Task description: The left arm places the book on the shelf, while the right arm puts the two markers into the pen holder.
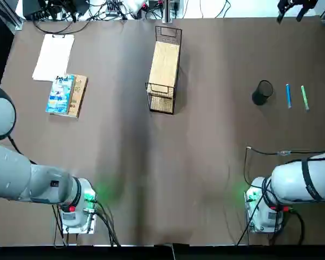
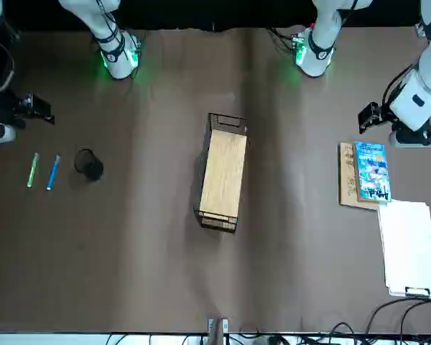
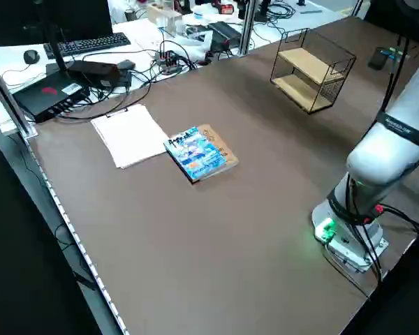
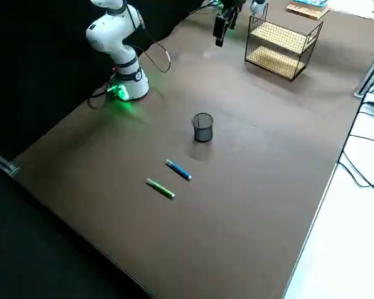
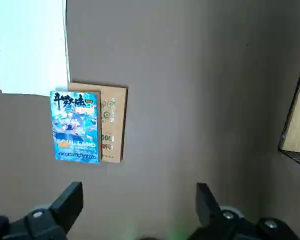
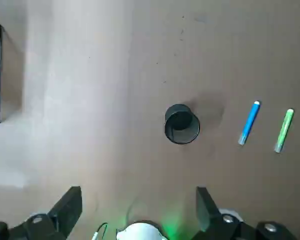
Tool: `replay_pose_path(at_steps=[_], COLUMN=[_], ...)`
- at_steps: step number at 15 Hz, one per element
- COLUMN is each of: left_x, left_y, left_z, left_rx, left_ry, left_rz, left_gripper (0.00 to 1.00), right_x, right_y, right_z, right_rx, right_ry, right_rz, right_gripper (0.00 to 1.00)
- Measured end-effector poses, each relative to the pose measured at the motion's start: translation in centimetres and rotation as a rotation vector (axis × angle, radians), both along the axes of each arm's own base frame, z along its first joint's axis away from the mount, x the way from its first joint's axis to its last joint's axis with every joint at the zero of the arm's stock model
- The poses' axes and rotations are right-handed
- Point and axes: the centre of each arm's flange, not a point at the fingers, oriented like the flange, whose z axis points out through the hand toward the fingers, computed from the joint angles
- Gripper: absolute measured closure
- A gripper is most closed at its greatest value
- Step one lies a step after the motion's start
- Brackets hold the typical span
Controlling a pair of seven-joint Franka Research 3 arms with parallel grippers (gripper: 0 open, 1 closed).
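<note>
The left gripper (image 5: 139, 189) hangs over the table (image 1: 206, 135) with its 2 fingers spread wide. The right gripper (image 6: 139, 190) hangs there too, its 2 fingers also wide apart. The blue book (image 5: 75, 127) lies on a brown book (image 5: 112, 122), just beside the white paper (image 5: 30, 45). The shelf (image 1: 163, 65) stands mid-table. The black cup (image 4: 202, 128) stands up near the blue marker (image 4: 178, 170); the green marker (image 4: 160, 189) lies farther out.

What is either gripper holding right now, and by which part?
Nothing: the left gripper and right gripper are both open and empty above the table.
</note>
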Motion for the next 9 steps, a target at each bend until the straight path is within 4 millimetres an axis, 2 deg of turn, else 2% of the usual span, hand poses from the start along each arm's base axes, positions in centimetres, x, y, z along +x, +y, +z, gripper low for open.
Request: replay_pose_path(at_steps=[6, 7, 8, 9], left_x=[0.0, 0.1, 0.3, 0.5], left_y=[0.6, 1.9, 4.3, 7.6], left_z=[-0.4, -0.8, -1.3, -1.9], left_rx=[0.003, 0.005, 0.003, -0.016], left_ry=[0.015, 0.029, 0.041, 0.055], left_rz=[0.010, 0.034, 0.067, 0.090], left_gripper=[0.00, 0.00, 0.00, 0.00], right_x=[-0.1, -0.2, -0.3, -0.4], right_y=[-0.2, -0.7, -1.9, -4.0], right_z=[-1.4, -1.5, -2.0, -3.0], right_rx=[0.000, -0.002, -0.006, -0.010], right_ry=[0.024, 0.030, 0.041, 0.054], right_rz=[-0.007, -0.018, -0.042, -0.079], right_gripper=[0.02, 0.03, 0.03, 0.03])
